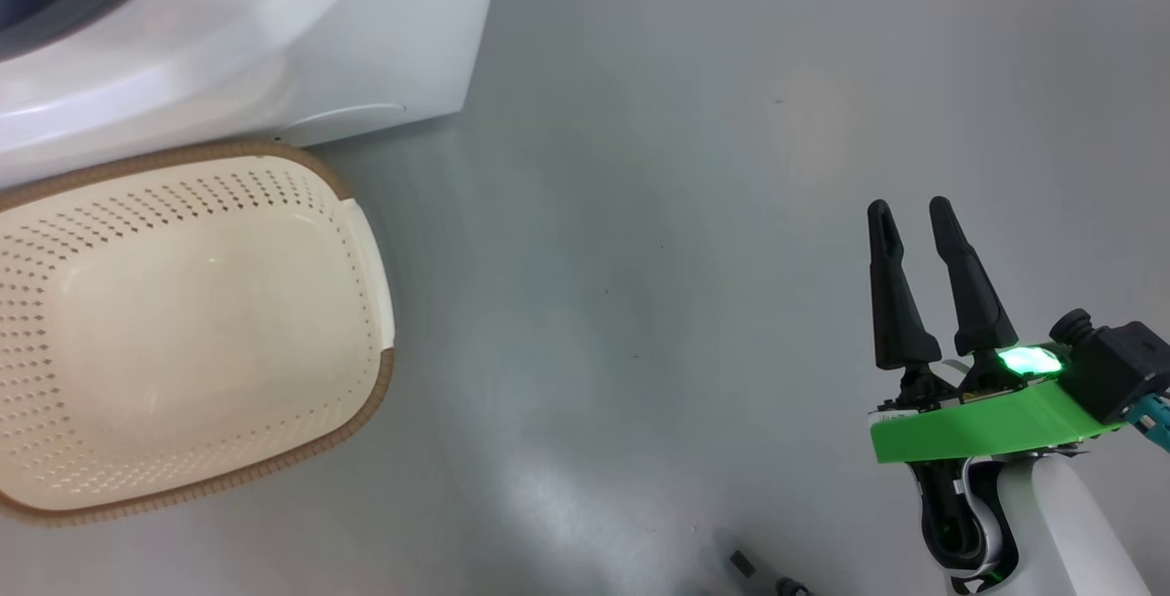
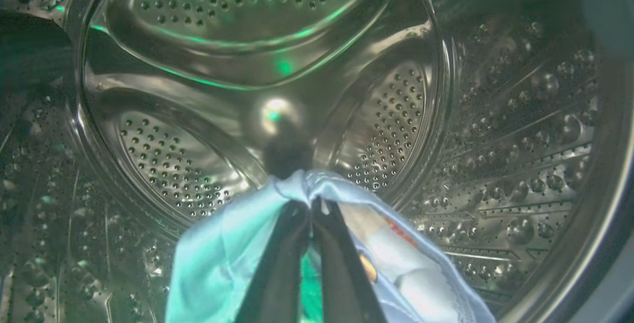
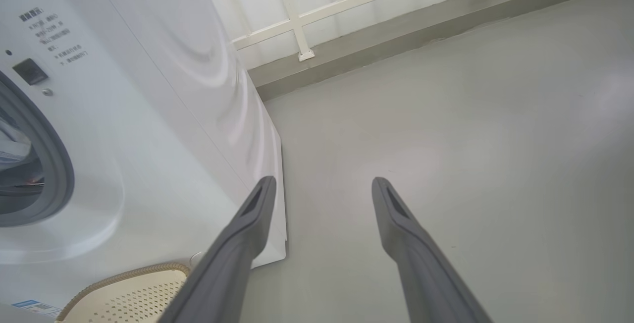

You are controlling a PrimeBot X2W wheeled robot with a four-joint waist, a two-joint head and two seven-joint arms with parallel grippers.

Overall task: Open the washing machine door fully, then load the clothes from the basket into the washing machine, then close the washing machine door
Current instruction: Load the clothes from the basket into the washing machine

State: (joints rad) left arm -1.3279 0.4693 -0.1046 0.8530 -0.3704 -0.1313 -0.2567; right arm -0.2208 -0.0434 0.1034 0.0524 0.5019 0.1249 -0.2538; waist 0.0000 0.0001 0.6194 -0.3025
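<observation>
Two dark fingers (image 2: pixel 277 273) of the left gripper (image 2: pixel 312 204) are pinched shut on a light-blue garment (image 2: pixel 218 258). The cloth hangs down on both sides of them. They are deep inside the shiny steel drum (image 2: pixel 247 40) of the washing machine (image 1: pixel 366 29), with its little holes all around.

The right gripper (image 1: pixel 910 207) hangs over the grey floor (image 1: pixel 640 258), well away from the basket (image 1: pixel 352 203). Its fingers are spread apart and hold nothing.

The basket sits on the floor, just in front of the washing machine. The part of it that can be seen has no clothes in it.

This looks like the loading step, and it seems close to done, because the garment is already in the drum. Next, I think the left fingers need to open so the cloth can drop. The cloth could catch on a finger, so the arm should come out slowly. It is also worth looking at the hidden end of the basket for more clothes. After that, the door has to be swung shut. I cannot tell where the door is right now.
</observation>
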